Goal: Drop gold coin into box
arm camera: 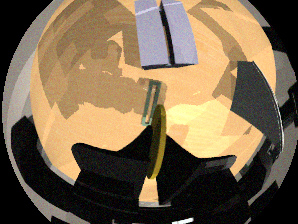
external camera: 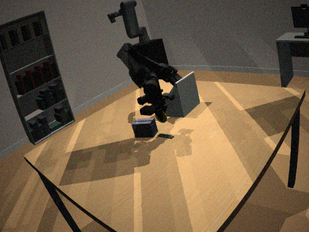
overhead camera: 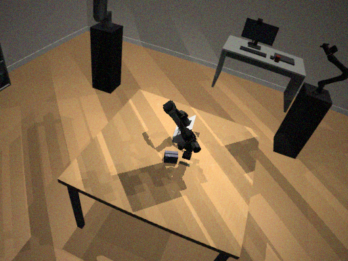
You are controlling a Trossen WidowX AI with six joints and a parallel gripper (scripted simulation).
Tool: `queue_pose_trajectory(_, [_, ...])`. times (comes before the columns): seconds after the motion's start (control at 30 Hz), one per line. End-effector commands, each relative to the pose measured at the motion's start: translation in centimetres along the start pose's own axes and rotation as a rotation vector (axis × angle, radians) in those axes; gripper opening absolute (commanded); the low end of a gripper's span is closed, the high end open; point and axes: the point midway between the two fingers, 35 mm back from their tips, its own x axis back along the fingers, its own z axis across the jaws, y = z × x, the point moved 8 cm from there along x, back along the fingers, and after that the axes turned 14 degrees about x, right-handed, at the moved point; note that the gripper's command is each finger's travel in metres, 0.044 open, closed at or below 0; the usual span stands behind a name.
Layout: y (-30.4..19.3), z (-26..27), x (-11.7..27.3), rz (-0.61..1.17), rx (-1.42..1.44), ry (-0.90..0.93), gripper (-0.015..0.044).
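The gold coin (arm camera: 160, 119) (external camera: 163, 116) is between the fingertips of my gripper (arm camera: 152, 129) (external camera: 161, 112) (overhead camera: 186, 155), which is shut on it. In the wrist view the coin is nearly edge-on, its far part sticking out past the fingertips. In the top view I cannot make out the coin. The dark-green holder (arm camera: 145, 122) (external camera: 165, 136) (overhead camera: 184, 163) lies on the table below, empty. The grey box (arm camera: 150, 37) (external camera: 145, 130) (overhead camera: 170, 158) stands beside the holder. Its narrow slot (arm camera: 167, 40) leans the opposite way to the coin in the wrist view. The coin is raised, apart from box and holder.
An upright grey panel (external camera: 187, 96) (arm camera: 255, 95) stands on the table beside the arm, behind the box and holder. The wooden table (external camera: 210, 168) (overhead camera: 216, 203) bears broad shadows. A desk with a monitor, a bookshelf and other arms on black pedestals stand away from the table.
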Motion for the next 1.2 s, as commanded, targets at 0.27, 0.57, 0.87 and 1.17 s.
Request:
queue_pose_trajectory(0.27, [0.2, -0.2, 2.0, 0.004, 0.028, 0.005, 0.0000])
queue_pose_trajectory(0.57, [0.4, -1.2, 2.1, 0.003, 0.293, 0.005, 0.0000])
queue_pose_trajectory(0.87, [1.6, -1.1, 2.2, 0.005, 0.299, 0.006, 0.0000])
queue_pose_trajectory(1.17, [3.9, -1.1, 2.2, 0.007, 0.300, 0.007, 0.0000])
